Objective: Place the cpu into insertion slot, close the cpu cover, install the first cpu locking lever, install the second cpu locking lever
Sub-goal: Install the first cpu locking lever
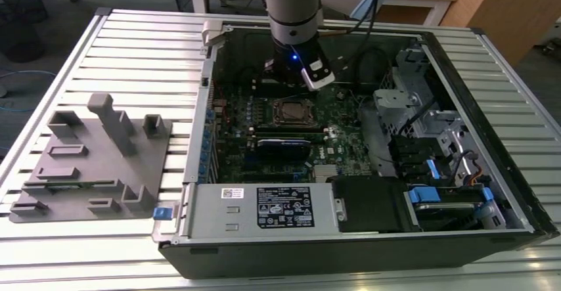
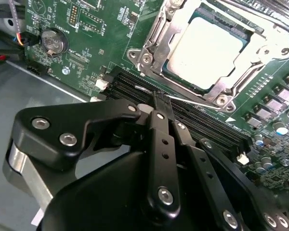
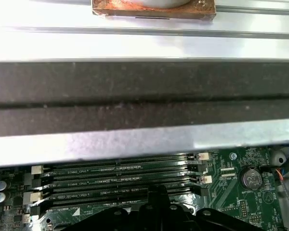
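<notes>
Cpu point(image 2: 213, 44) seated in slot point(image 2: 149, 57) on green board point(image 2: 94, 45), cover point(image 2: 231, 89) down around it. Thin lever point(image 2: 195, 102) lying along cover's near edge. Gripper point(image 2: 156, 98) low over black memory slots point(image 3: 120, 180) just beside socket, fingers point(image 2: 161, 144) clenched together, tip touching the lever. Open case point(image 1: 351, 235) resting on slatted desk point(image 1: 140, 41).

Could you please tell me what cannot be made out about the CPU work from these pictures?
- Tool tips: the tool's own black linkage hides them in the second wrist view, so what they touch beside the cover is unclear.
- Levers: too small in the exterior view; whether they are latched over the cpu is unclear.
- Slot in the exterior view: too small for detail.
</notes>
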Tool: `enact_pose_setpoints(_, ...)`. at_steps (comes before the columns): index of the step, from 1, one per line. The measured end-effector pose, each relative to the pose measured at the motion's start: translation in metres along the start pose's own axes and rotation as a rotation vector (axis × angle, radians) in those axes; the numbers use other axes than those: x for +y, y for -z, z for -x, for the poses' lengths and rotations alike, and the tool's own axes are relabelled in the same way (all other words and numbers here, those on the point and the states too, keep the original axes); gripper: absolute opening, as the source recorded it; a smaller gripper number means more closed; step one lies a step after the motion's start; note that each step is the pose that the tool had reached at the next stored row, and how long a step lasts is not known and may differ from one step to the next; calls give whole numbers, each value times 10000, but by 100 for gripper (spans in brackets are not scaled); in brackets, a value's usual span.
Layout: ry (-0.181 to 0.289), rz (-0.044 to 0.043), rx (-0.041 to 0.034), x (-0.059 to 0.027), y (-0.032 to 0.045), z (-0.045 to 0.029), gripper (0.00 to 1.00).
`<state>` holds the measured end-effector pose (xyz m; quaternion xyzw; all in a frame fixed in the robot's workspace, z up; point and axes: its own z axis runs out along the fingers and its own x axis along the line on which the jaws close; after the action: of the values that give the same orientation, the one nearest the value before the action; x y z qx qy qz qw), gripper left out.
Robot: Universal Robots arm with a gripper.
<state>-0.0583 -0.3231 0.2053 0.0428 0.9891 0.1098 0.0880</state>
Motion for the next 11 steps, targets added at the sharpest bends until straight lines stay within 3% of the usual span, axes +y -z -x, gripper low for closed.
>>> enact_pose_setpoints(8, -73, 26, -192, -5, -13, -16, 11)
enact_pose_setpoints(11, -59, 39, -324, -9, -29, -30, 11)
